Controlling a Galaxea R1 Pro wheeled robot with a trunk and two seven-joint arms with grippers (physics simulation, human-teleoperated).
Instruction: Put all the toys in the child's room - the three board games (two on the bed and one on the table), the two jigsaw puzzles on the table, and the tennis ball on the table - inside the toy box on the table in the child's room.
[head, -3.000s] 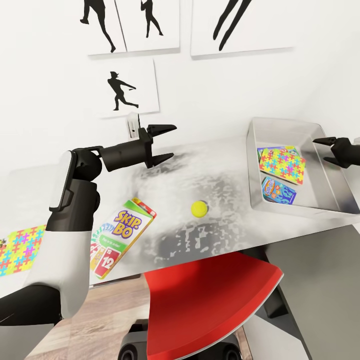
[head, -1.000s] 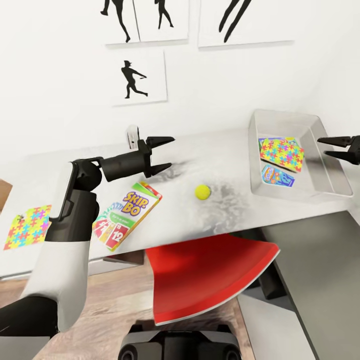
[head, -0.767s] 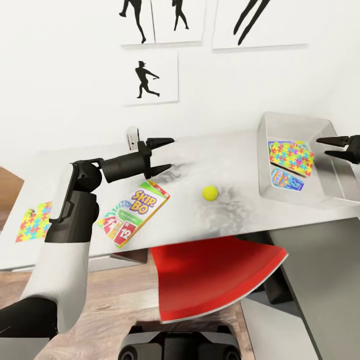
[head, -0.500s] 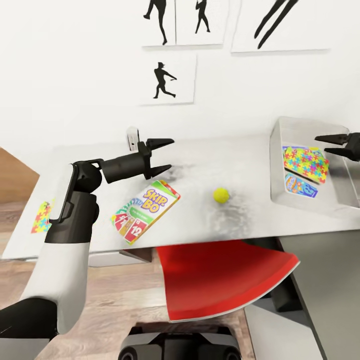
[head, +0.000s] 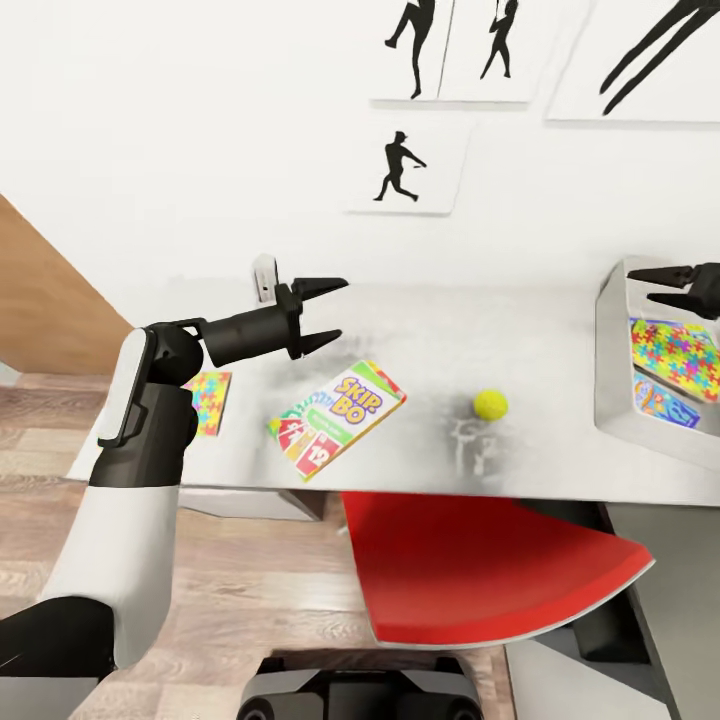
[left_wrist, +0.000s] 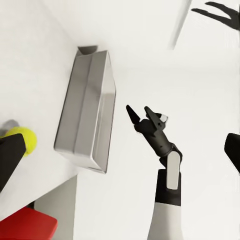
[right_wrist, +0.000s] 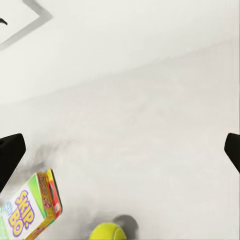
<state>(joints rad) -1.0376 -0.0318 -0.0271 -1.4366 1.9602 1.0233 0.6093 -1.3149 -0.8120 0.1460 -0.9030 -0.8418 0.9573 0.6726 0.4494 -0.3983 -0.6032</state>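
Note:
A Skip-Bo board game (head: 340, 418) lies flat on the grey table (head: 520, 320), and a yellow tennis ball (head: 490, 404) rests to its right. A jigsaw puzzle (head: 208, 400) lies at the table's left end, partly hidden by my left arm. The metal toy box (head: 612, 370) at the right holds a second jigsaw puzzle (head: 685, 358) and a blue board game (head: 665, 400). My left gripper (head: 328, 312) hangs open above the table, behind the Skip-Bo box. Over the box's far rim my right gripper (head: 655, 284) is open and empty. The wrist views show the toy box (left_wrist: 85, 115), the ball (left_wrist: 20, 140), the right gripper (left_wrist: 140, 112) and the Skip-Bo game (right_wrist: 30, 212).
A red chair (head: 490, 560) is tucked under the table's front edge, right in front of my base. A small white part of my left wrist shows in front of the wall. A wooden panel (head: 50, 300) rises at the left, over wood flooring.
The whole view has swung left, so the table's things sit further right in the picture and the left puzzle is nearer my arm. Both arms hold their pose, grippers still open.

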